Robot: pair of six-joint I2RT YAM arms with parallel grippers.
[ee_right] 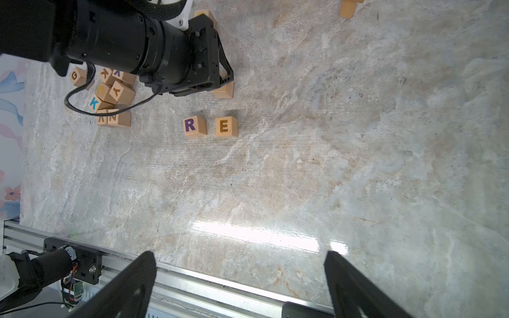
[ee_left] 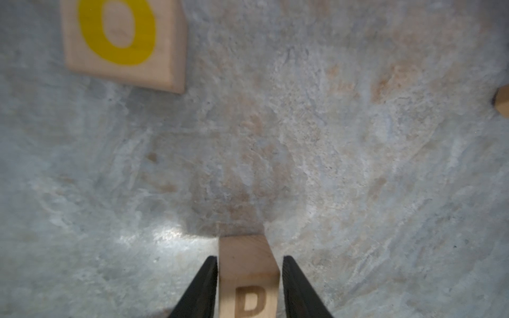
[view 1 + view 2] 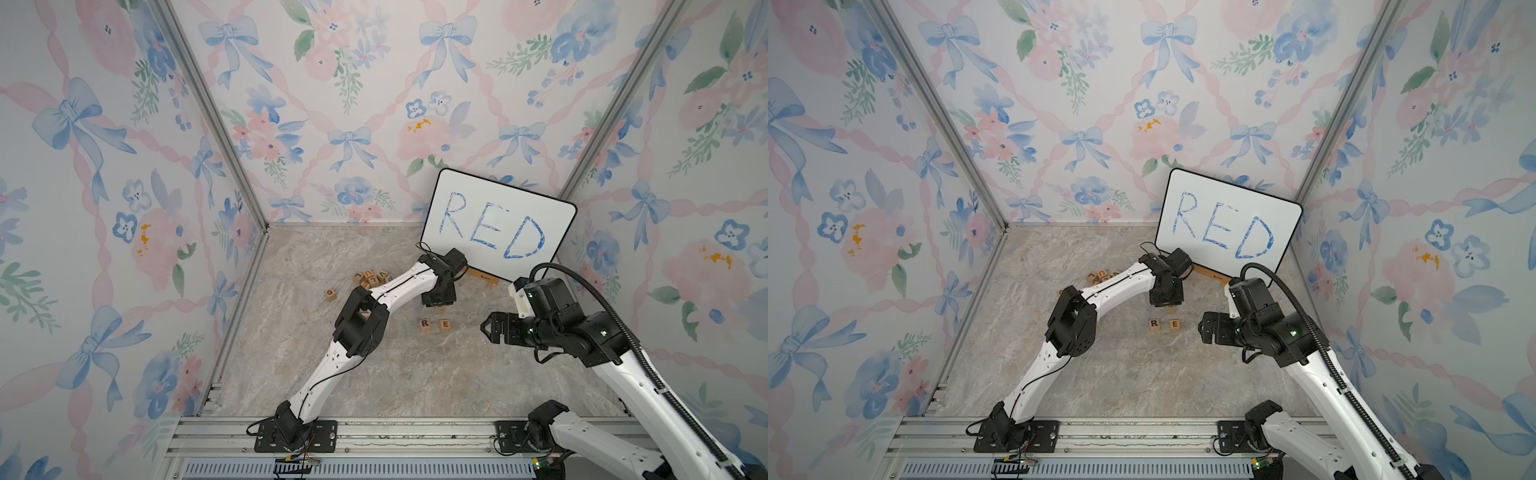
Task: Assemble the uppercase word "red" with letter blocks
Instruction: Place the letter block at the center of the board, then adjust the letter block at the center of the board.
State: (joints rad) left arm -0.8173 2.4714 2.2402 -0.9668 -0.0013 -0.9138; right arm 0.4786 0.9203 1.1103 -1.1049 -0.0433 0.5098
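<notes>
The marbled tabletop (image 3: 374, 374) fills the floor of the flowered booth. At its back right a white board (image 3: 498, 195) leans against the wall with "RED" written on it in blue.

The right claw (image 1: 239, 254) hangs over the tabletop's right side, spread wide and holding nothing. The left arm reaches across to the middle. Its claw (image 2: 249, 258) points down with a finger on either side of the D block (image 1: 223, 93). In the left wrist view a thin gap shows beside the block, so the claw is slightly parted, not clamped. In the right wrist view the D block appears to rest on the tabletop.

A loose pile of letter blocks (image 1: 113, 96) lies toward the back left, with a G block (image 3: 330, 294) just apart from it.

The R block (image 1: 195, 126) and the E block (image 1: 226, 126) stand side by side near the middle, letters up, with a small gap between them. The D block sits just behind the E, towards the board, not in their row. A block with a yellow O (image 2: 118, 41) lies near it.
</notes>
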